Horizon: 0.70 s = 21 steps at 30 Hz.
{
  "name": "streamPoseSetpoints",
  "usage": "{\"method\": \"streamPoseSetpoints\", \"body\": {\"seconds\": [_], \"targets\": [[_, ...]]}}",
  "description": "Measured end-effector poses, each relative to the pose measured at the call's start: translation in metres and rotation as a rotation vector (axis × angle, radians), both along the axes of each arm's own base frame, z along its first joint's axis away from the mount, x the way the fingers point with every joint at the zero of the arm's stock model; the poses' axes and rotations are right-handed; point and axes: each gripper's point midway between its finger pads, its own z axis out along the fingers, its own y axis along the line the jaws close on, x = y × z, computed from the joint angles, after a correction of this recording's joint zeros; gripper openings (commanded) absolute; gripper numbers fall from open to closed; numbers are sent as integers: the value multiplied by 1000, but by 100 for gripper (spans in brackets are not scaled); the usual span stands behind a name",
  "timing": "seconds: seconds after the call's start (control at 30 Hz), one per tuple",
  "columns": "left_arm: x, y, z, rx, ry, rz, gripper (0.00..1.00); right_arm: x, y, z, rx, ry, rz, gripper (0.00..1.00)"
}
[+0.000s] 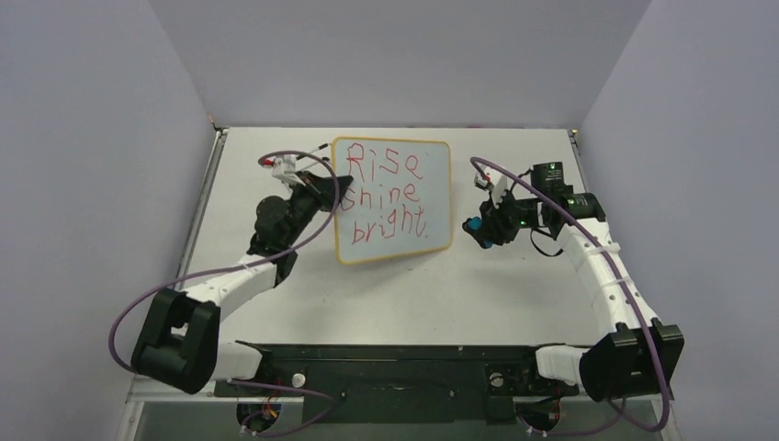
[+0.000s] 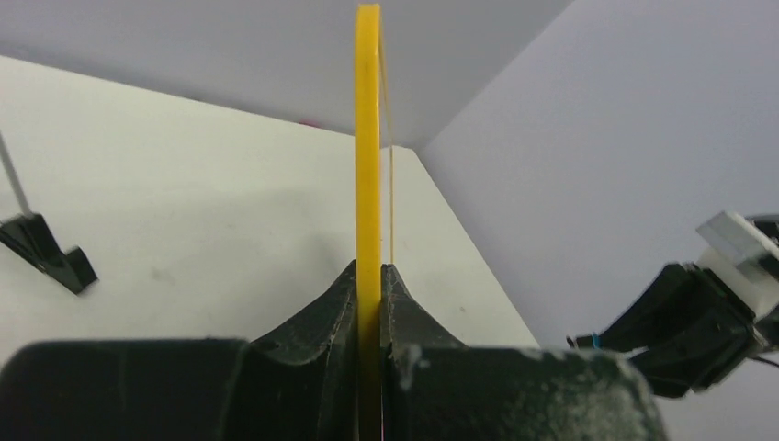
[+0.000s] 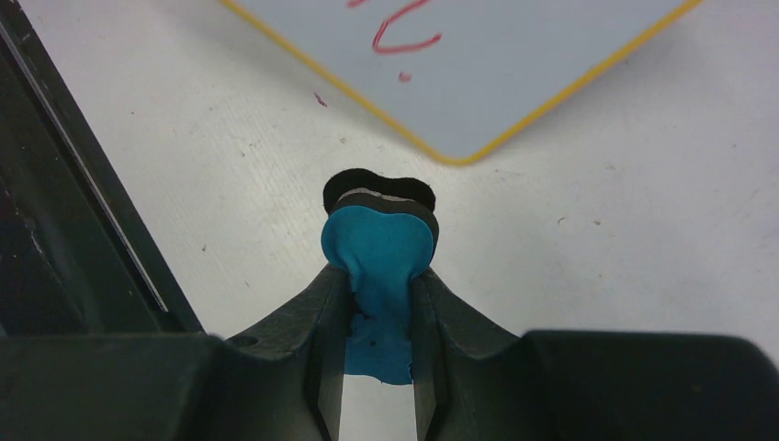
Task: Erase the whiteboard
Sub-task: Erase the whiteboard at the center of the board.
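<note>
Top external view puts the whiteboard (image 1: 393,200) in the middle of the tabletop (image 1: 459,294) towards the far edge, with its face up to the camera and three lines of red writing running left to right. The left hand (image 1: 323,188) is closed on its left edge. In the left wrist view the yellow frame (image 2: 368,138) rises edge-on from between the clamped fingers (image 2: 335,308). The right hand (image 1: 479,228) is just off the board's right edge, near its near right corner, and is closed on a blue eraser (image 3: 378,246). It is the nearer hand for wiping, and the board lies to its left, so the stroke would probably go leftward across the writing. The right wrist view cuts off all but that corner and a scrap of red. The board does not lie flat but is tipped up. A black foot (image 2: 48,254) at the left wrist view's edge is hard to make out.
</note>
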Motion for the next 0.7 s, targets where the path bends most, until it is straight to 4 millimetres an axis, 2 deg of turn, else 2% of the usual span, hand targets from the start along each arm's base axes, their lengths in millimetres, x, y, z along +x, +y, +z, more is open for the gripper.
{"method": "streamPoseSetpoints", "body": {"seconds": [0.07, 0.17, 0.33, 0.53, 0.6, 0.7], "targets": [[-31, -12, -6, -20, 3, -15, 0, -5, 1, 11, 12, -47, 16, 0], [-65, -19, -7, -45, -16, -2, 0, -18, 7, 19, 32, -88, 67, 0], [-105, -27, -13, -75, -48, 33, 0, -43, 27, 9, 31, -88, 176, 0], [-127, -23, -40, -103, -27, 72, 0, -66, 36, -7, 1, -123, 218, 0], [-128, -21, -43, -112, -22, 82, 0, -70, 32, -8, -5, -141, 198, 0], [-129, -19, -44, -121, -23, 87, 0, -64, 30, -5, -10, -175, 164, 0]]}}
